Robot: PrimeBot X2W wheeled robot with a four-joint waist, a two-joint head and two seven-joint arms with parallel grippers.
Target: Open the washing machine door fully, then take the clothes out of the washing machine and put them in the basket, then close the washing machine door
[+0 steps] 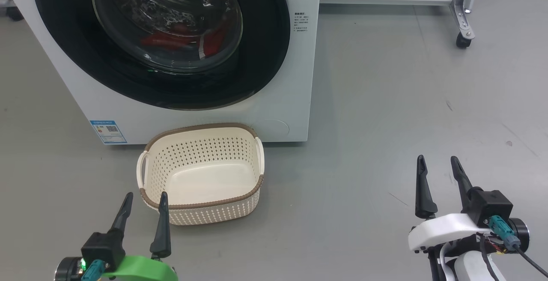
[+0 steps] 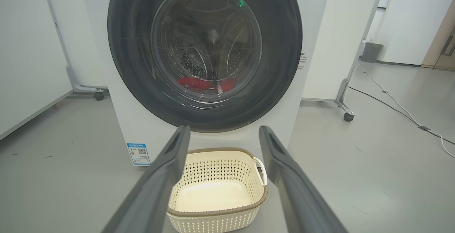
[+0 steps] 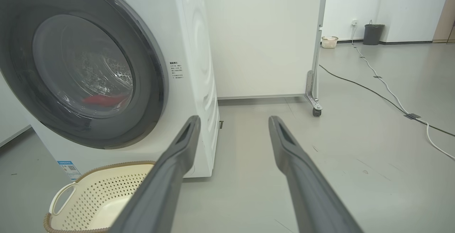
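Grey floor (image 1: 364, 144) holds the cream basket (image 1: 214, 214) just beyond the empty, wide-spread left fingers (image 1: 162, 229), right fingers (image 1: 424, 195) equally wide off to its side; the shut washing machine door (image 1: 265, 58) ahead, red clothes (image 1: 167, 40) behind its glass, probably wants one finger hooked behind its rim, then swung fully.

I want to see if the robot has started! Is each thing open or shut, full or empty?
washing machine door: shut.
clothes: inside the washing machine, behind the door.
basket: upright, empty.
left gripper: open, holding nothing.
right gripper: open, holding nothing.
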